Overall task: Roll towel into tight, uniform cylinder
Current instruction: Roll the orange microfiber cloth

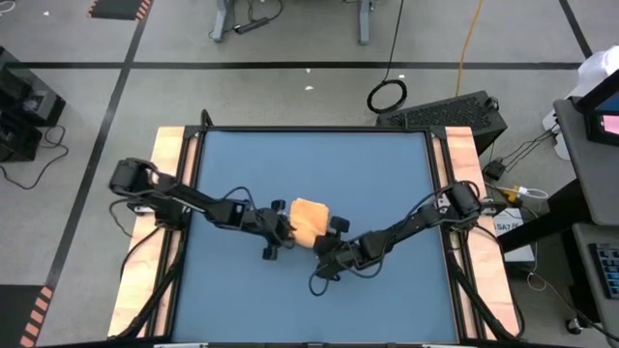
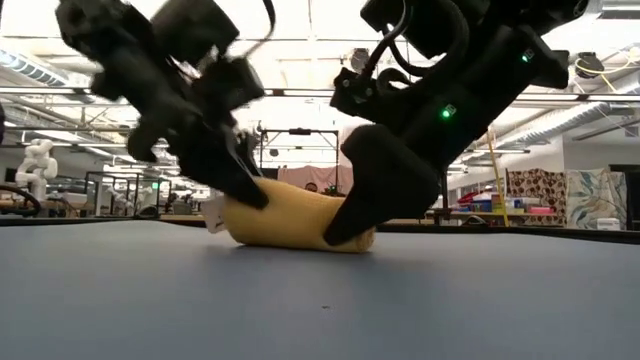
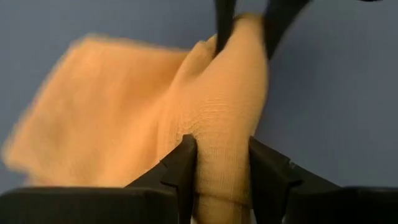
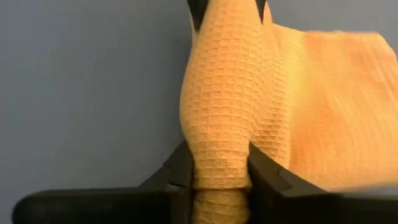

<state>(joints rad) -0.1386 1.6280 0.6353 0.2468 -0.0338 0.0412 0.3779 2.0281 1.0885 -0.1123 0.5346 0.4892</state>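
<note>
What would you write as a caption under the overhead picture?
Seen from above: left gripper is part open at one end and right gripper clamps the other end of a partly rolled orange towel on the blue table.

- Lying flat under the work: a blue table mat, flanked by pale wooden side strips at left and right.
- Resting on the grey floor beyond the table's far edge: a coiled black cable.
- Sitting near the table's far right corner: a dark keyboard-like unit.
- Trailing down across the floor: a yellow cable.
- Standing far off at the room's left side in the low view: a white robot figure.
- Hanging in rows overhead: ceiling lights.
</note>
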